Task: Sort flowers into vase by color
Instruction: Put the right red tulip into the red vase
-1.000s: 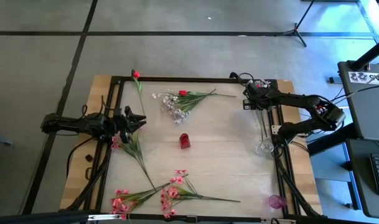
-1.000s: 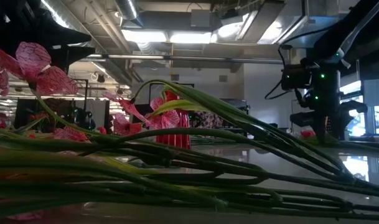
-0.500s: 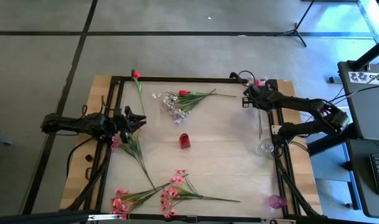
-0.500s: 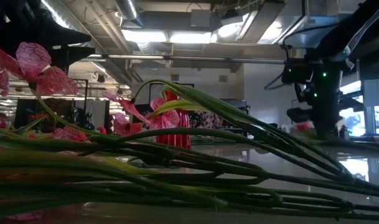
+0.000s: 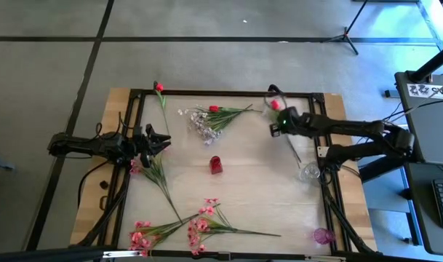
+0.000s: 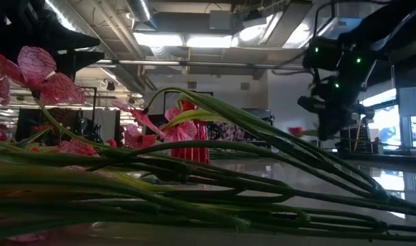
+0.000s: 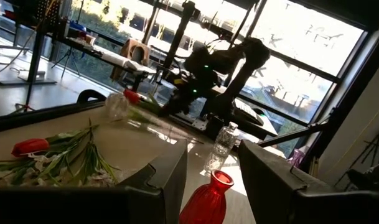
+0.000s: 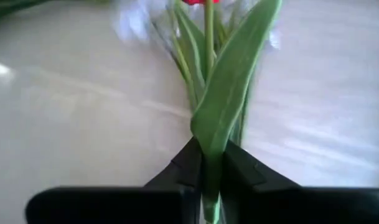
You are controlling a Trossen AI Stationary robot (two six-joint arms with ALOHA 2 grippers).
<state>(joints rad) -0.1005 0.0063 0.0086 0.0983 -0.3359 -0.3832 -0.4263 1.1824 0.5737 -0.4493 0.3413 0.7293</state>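
My right gripper (image 8: pixel 206 163) pinches a red tulip (image 5: pixel 275 105) high on its stem; light and floppy, it should sway.

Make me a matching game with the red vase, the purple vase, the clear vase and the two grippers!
Things:
1. red vase
2. purple vase
3. right gripper
4. left gripper

Descriptions:
A. near the table's right edge, at the front corner
B. open, holding nothing
C. middle of the table
D. shut on a red flower

Pairs: 1-C, 2-A, 3-D, 4-B
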